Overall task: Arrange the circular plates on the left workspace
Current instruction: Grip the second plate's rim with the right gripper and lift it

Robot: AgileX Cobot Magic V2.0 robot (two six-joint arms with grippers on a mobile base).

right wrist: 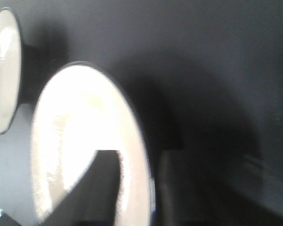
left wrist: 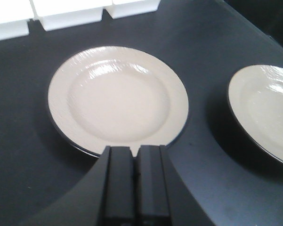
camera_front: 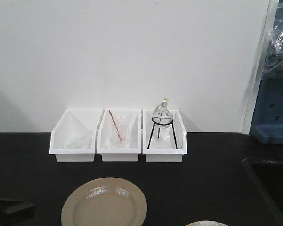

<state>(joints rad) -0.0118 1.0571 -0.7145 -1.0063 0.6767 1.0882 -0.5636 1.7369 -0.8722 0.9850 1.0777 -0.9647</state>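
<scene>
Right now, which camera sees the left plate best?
The left wrist camera: the left plate shows almost whole, only its near rim hidden behind the left gripper. The front camera cuts off its near edge; the right wrist camera catches a blurry sliver.

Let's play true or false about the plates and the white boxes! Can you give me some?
1. A red-and-white rod stands in the middle bin. True.
2. The round flask sits in the middle bin too. False: it is in the right bin.
3. The two plates are stacked. False: they lie side by side, apart, on the black countertop.
4. The left gripper is shut and holds nothing. True.
</scene>
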